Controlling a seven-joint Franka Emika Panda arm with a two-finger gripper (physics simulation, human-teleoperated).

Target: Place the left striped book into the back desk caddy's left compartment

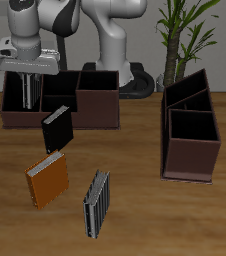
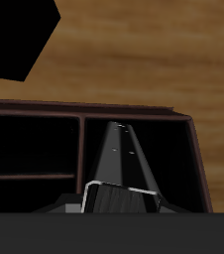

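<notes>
My pincer (image 1: 27, 92) is clamping the left striped book (image 2: 122, 164) by its top edge over the back desk caddy (image 1: 60, 100); I am judging it rigid, light and slippery.

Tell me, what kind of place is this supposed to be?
Probably a simulated desk or study corner. Books lie on a wooden table, such as a striped book, beside two brown desk caddies, one being the back desk caddy, with a potted plant behind.

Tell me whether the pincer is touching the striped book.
Touching: the wrist view shows the pincer clamped on the striped book, hanging over the back caddy.
</notes>
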